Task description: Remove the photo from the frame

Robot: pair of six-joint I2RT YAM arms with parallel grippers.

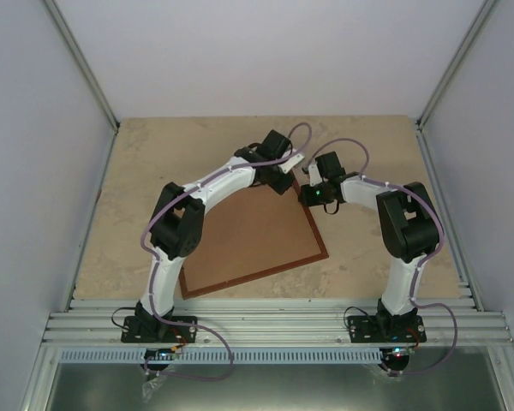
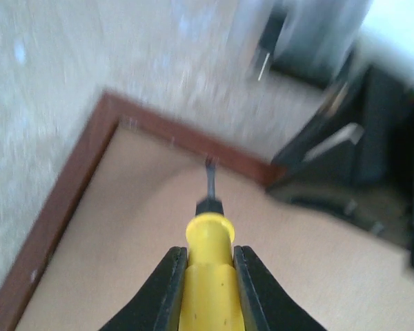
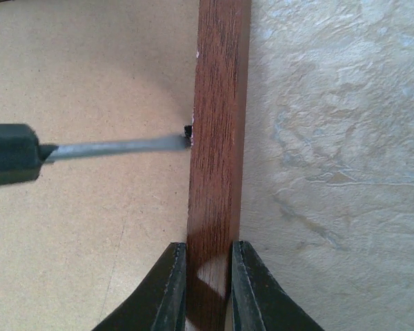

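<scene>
The frame (image 1: 250, 247) lies face down on the table, its brown fibreboard back up and thin reddish-brown wooden edges around it. The photo is hidden. My left gripper (image 2: 208, 261) is shut on a yellow-handled screwdriver (image 2: 208, 289). The screwdriver's metal shaft (image 3: 117, 147) reaches across the back to a small dark clip (image 3: 188, 130) at the inner side of the wooden edge (image 3: 217, 83). My right gripper (image 3: 208, 276) is shut on that same wooden edge, one finger on each side. In the top view both grippers, left (image 1: 283, 177) and right (image 1: 313, 193), meet at the frame's far right corner.
The frame rests on a beige mottled tabletop (image 1: 154, 163) enclosed by pale walls and metal rails. The right arm's dark wrist (image 2: 352, 165) shows blurred close to the screwdriver tip. Both arm bases (image 1: 158, 325) stand at the near edge.
</scene>
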